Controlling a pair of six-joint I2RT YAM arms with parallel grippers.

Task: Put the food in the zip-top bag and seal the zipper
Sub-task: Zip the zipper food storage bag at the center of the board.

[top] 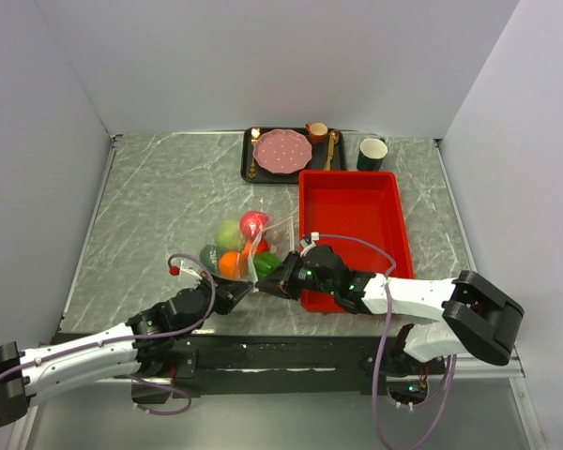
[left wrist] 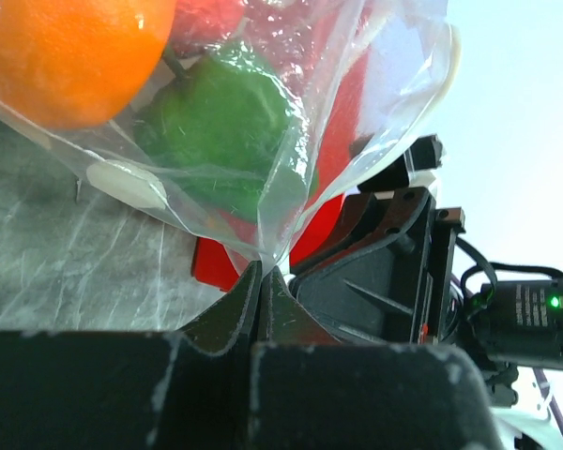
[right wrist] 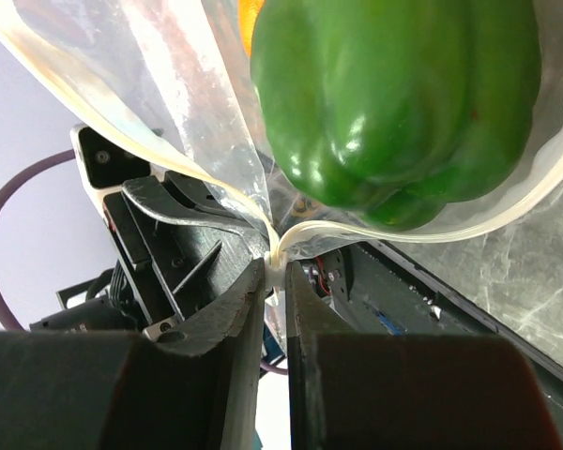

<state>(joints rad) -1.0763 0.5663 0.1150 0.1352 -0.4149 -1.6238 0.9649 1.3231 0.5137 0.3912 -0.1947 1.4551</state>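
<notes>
The zip-top bag (top: 263,246) lies mid-table with the food inside: pale cabbage (top: 229,232), red-yellow fruit (top: 253,223), orange (top: 229,263), dark avocado (top: 209,254) and green pepper (top: 266,265). My left gripper (top: 246,289) is shut on the bag's near edge; its wrist view shows clear film (left wrist: 263,253) pinched between the jaws, under the pepper (left wrist: 230,131) and orange (left wrist: 66,52). My right gripper (top: 266,284) meets it from the right, shut on the white zipper (right wrist: 280,251) just below the pepper (right wrist: 394,103). The apple is visible.
A red tray (top: 353,225) stands right of the bag, under my right arm. A black tray (top: 248,172) at the back holds a pink plate (top: 282,151), cutlery and an orange cup (top: 316,131). A dark cup (top: 372,153) stands beside it.
</notes>
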